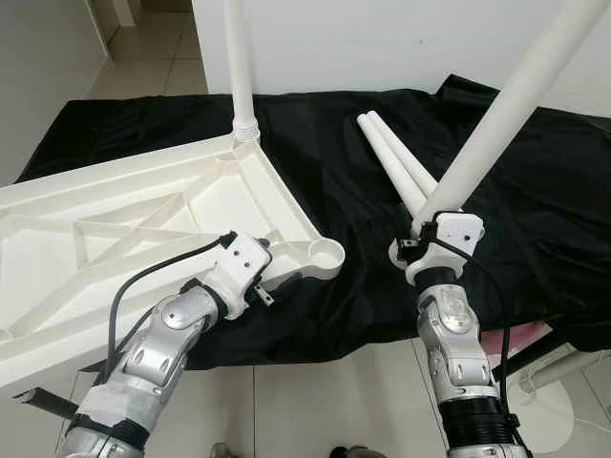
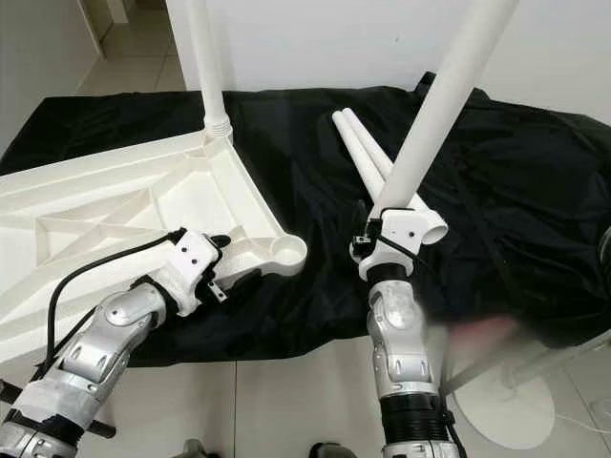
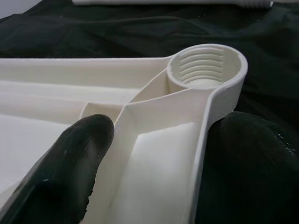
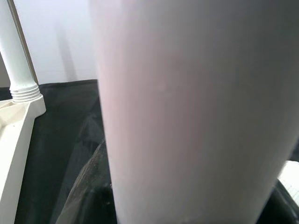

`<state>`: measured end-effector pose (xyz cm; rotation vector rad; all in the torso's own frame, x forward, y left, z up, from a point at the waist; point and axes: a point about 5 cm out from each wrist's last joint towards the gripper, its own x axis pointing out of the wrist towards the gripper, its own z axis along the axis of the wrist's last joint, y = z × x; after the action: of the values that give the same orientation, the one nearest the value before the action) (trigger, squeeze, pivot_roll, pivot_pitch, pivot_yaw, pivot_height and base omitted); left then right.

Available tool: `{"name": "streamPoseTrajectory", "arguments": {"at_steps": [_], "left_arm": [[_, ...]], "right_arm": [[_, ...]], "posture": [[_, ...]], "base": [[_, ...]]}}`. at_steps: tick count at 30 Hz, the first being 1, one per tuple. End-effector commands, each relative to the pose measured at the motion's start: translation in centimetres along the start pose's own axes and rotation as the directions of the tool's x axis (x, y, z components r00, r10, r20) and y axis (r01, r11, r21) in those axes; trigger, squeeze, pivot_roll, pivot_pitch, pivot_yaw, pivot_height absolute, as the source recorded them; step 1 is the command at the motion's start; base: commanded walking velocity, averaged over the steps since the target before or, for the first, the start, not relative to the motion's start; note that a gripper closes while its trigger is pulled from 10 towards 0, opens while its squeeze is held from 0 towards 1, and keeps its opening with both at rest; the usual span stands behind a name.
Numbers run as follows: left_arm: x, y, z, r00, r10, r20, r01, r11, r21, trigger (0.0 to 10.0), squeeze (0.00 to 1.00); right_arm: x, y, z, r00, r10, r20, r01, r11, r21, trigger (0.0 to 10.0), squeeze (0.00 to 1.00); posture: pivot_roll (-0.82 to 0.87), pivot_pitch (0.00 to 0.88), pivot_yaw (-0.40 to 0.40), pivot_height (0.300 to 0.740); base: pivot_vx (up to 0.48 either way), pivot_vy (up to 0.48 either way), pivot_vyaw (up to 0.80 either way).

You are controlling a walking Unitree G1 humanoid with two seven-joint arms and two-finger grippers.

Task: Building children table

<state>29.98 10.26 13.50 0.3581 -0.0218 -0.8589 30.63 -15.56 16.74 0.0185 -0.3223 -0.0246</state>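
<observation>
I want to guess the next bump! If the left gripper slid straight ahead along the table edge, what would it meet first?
Probably the round threaded leg socket at the white plastic tabletop's corner; the left gripper already straddles that rim, jaws open, just behind it.

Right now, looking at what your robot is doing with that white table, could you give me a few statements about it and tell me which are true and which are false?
1. One leg already stands upright in the far corner of the upturned tabletop. True; the fitted leg rises from that corner.
2. The right gripper holds a white leg tilted up off the black cloth. True.
3. The near corner socket already has a leg in it. False; it is empty, its threads showing.
4. The left gripper hangs idle. False; its open jaws straddle the tabletop rim beside that socket.
5. Two spare legs lie on the cloth. True.
</observation>
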Motion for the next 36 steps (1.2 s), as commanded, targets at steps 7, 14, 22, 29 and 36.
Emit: {"name": "streamPoseTrajectory", "arguments": {"at_steps": [7,14,22,29,36], "left_arm": [[0.6,-3.0,-0.9,0.920,-0.377,-0.104,0.380,0.925,0.007,10.0,0.00],[0.9,-3.0,-0.1,0.915,-0.397,-0.071,0.397,0.918,-0.015,10.0,0.00],[1.6,-2.8,0.6,0.895,-0.432,-0.112,0.438,0.898,0.037,10.0,0.00],[1.5,-3.3,0.8,0.834,-0.518,-0.188,0.539,0.839,0.079,10.0,0.00],[2.1,-3.4,0.7,0.837,-0.507,-0.205,0.533,0.842,0.090,10.0,0.00]], "right_arm": [[0.0,-0.3,0.2,1.000,-0.012,0.006,0.012,1.000,-0.015,10.0,0.00],[-0.1,-0.4,0.1,1.000,-0.017,0.005,0.017,1.000,-0.018,10.0,0.00],[0.2,-0.1,0.1,1.000,-0.006,0.007,0.006,1.000,-0.017,10.0,0.00],[0.2,-0.1,0.1,1.000,-0.001,0.006,0.001,1.000,-0.021,10.0,0.00],[0.2,0.0,0.0,1.000,0.000,0.003,0.000,1.000,-0.022,10.0,0.00]], "posture": [[-0.10,0.081,0.043,0.740],[-0.10,0.081,0.046,0.740],[-0.10,0.073,0.041,0.740],[-0.11,0.066,0.041,0.740],[-0.11,0.065,0.042,0.740]], "base": [[0.000,0.000,0.00],[0.000,0.000,0.00],[0.000,0.000,0.00],[0.000,0.000,0.00],[0.000,0.000,0.00]]}}
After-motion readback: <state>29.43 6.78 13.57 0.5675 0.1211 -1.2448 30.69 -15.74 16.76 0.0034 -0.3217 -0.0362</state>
